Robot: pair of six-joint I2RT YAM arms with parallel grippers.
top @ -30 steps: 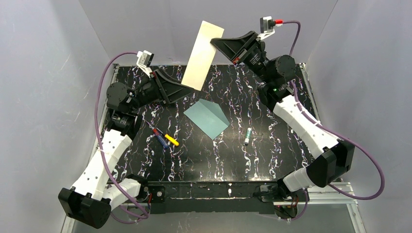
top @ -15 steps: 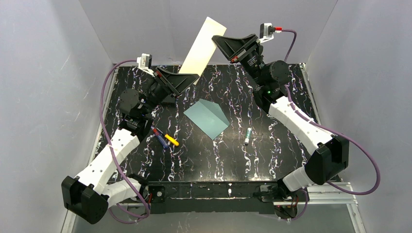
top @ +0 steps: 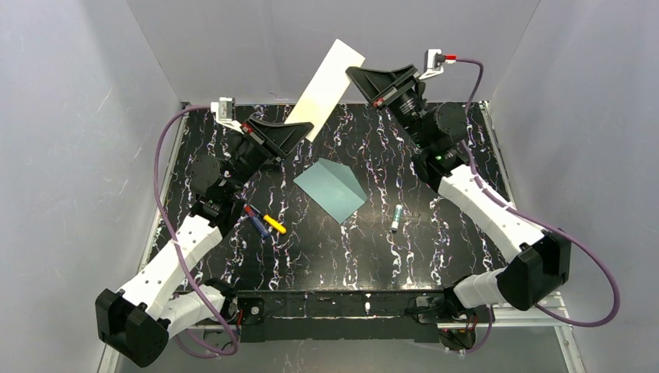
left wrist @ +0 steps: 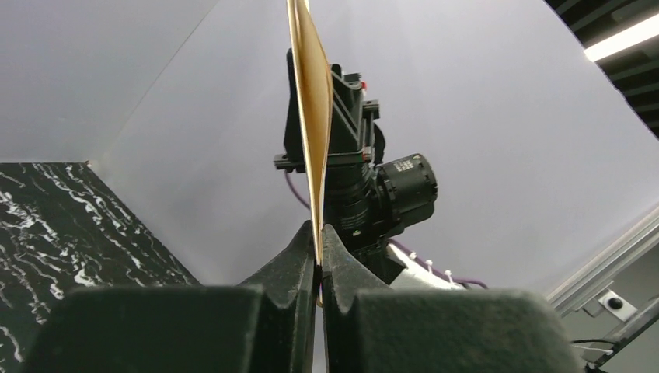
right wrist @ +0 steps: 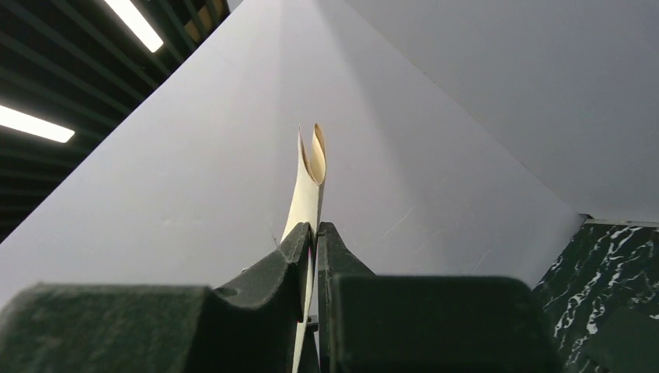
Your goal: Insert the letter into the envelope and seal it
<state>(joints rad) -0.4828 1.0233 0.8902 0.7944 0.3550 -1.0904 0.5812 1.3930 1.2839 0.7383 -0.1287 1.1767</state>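
The cream letter (top: 326, 81) hangs in the air over the table's far edge, slanting up to the right. My left gripper (top: 309, 124) is shut on its lower end; in the left wrist view the sheet (left wrist: 311, 116) rises edge-on from the pinched jaws of that gripper (left wrist: 319, 233). My right gripper (top: 352, 71) has the upper end between its jaws; in the right wrist view the folded letter (right wrist: 309, 186) sits between the tips of this gripper (right wrist: 314, 231), which stand very close together. The teal envelope (top: 332, 189) lies flat mid-table, below the letter and apart from both grippers.
A red-and-blue screwdriver and a yellow one (top: 264, 221) lie left of the envelope. A green-capped marker (top: 397, 217) lies to its right. Grey walls close in the black marbled table (top: 404, 256) on three sides.
My left gripper opened wide, shifted up and right, then shut on the letter's lower end. The letter leans further right. My right gripper moved slightly right, still at the upper end.
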